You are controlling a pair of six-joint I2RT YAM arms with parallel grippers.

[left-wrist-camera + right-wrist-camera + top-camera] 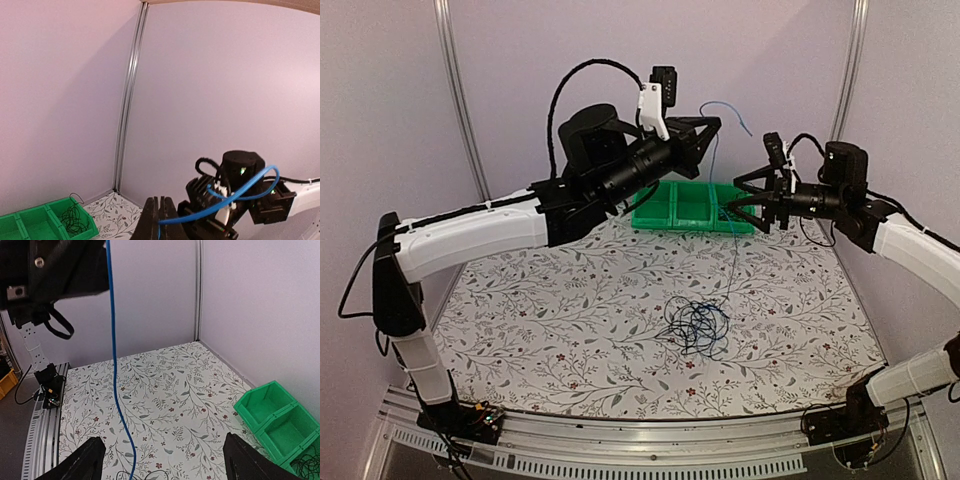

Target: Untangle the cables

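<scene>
1. Left gripper (710, 128) was raised high over the far half of the table, jaws clamped shut on the blue cable (200, 214)
2. Short free end of the blue cable curled up and to the right past the shut fingers (157, 220); the long part hung down from the grip to the tangle
3. Tangle of cables (698, 325), black and blue loops, lay on the floral tablecloth (550, 320) right of centre, well below both grippers
4. Right gripper (732, 195) was spread wide and held nothing, in the air close beside the hanging blue strand, no contact seen
5. In the right wrist view the strand dropped ahead of the spread fingers (92, 457), nearer that one than the other
6. Green bin (670, 205) sat at the far edge of the table behind the right gripper; a small black cable bundle (74, 220) lay in its end compartment
</scene>
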